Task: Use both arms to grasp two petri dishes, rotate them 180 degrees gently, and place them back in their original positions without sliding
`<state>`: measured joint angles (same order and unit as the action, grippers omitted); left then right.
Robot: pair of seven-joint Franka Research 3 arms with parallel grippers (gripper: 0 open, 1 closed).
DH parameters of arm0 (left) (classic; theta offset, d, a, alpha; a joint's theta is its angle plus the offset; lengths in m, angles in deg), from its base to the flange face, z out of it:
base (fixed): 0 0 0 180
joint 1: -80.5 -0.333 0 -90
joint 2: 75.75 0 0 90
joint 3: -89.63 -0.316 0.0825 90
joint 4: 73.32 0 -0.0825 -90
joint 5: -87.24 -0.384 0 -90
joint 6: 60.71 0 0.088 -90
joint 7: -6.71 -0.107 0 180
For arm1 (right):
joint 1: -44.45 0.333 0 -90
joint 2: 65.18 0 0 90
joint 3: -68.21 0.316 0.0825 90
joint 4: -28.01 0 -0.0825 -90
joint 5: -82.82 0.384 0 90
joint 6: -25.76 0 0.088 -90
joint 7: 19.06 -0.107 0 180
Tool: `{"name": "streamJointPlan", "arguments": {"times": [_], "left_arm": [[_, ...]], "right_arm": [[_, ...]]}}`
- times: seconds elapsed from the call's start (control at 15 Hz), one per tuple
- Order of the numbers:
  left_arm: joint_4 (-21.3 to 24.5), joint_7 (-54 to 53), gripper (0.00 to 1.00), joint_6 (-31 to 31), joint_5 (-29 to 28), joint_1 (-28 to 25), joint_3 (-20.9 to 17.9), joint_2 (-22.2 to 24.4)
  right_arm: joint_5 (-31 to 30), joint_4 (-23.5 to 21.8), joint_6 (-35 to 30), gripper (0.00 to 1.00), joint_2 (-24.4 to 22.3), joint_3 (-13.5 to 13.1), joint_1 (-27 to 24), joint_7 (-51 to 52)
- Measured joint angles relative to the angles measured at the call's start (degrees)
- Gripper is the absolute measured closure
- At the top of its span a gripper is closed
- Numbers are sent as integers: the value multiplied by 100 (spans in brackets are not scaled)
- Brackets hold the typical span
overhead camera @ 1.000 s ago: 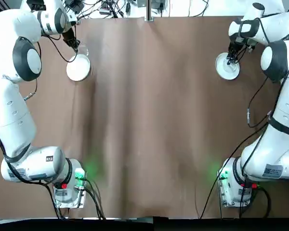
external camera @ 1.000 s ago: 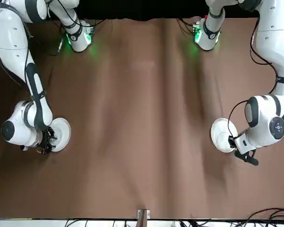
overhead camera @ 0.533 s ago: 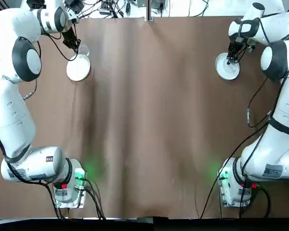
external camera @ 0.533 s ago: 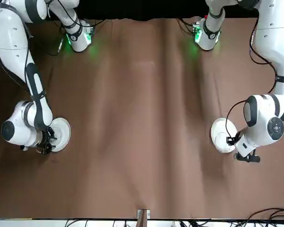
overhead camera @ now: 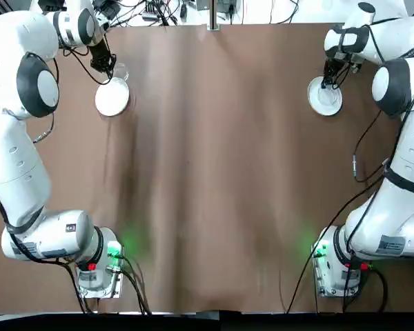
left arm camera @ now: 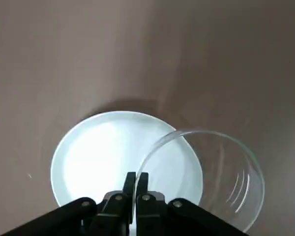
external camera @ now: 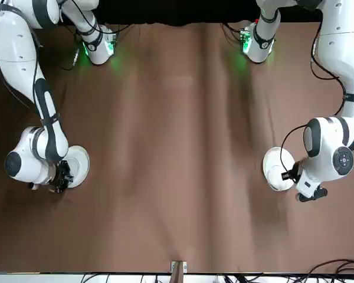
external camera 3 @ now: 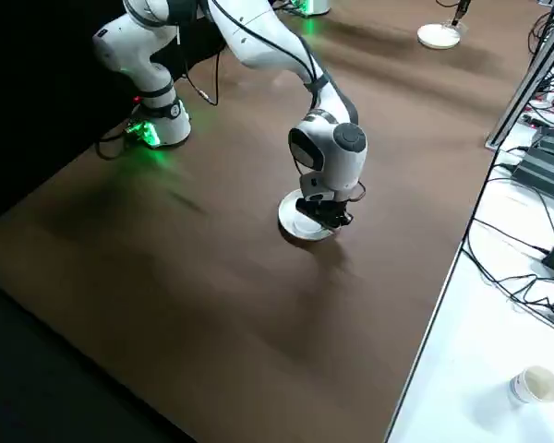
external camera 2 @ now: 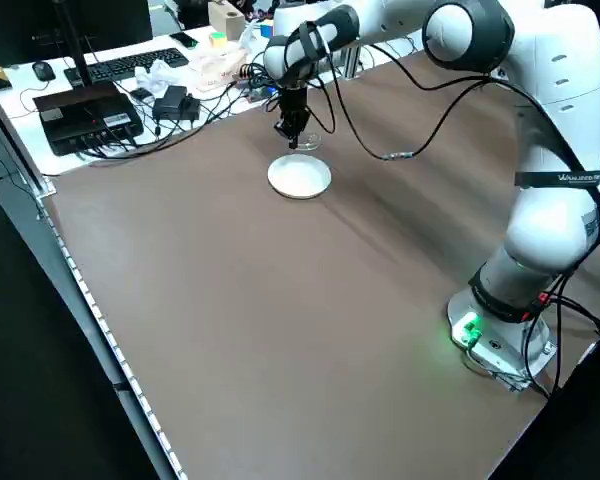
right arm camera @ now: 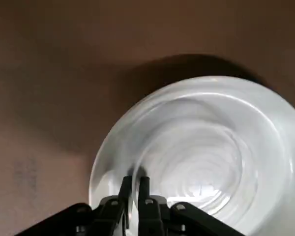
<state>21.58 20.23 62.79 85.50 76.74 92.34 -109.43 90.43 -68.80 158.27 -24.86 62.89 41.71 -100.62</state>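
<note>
My left and right black two-finger jaws (left arm camera: 135, 184) (right arm camera: 136, 187), the left shut and the right still closing, are each at the rim of a clear, shallow, round petri dish (left arm camera: 246, 184) (right arm camera: 196, 162) over its white disc (left arm camera: 98, 157) (right arm camera: 113, 142); likely light, stiff, slick, crackable: rim hold, gentle squeeze.

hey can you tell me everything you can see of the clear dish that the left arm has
The shallow, round, see-through petri dish, glass or clear plastic by its look, has a thin glinting rim and curved bright streaks inside. The small black left pincer is closed on its rim. From the wrist, the dish partly overlaps the flat, round white disc; the rest shows brown table. It doesn't touch the disc.
</note>
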Motion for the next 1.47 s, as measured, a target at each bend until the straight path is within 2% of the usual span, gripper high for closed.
{"name": "streamJointPlan", "arguments": {"times": [0.33,0.53,0.67,0.87,1.13,1.47], "left_arm": [[71,2028,96,98,67,11,13,0],[345,3305,96,659,84,12,15,0],[660,4502,96,1258,90,18,18,8],[843,5824,96,1482,92,53,19,74],[1161,6453,96,1484,92,85,19,308],[1939,6533,96,1816,94,-45,8,708]], "right_arm": [[0,210,-335,96,-134,7,4,60],[0,403,-805,97,-539,7,5,93],[0,423,-1026,97,-916,7,5,132],[0,424,-1200,97,-1168,7,5,274],[-3,423,-1669,97,-1391,6,5,819],[-4,420,-1950,97,-1487,-16,-8,2119]]}}
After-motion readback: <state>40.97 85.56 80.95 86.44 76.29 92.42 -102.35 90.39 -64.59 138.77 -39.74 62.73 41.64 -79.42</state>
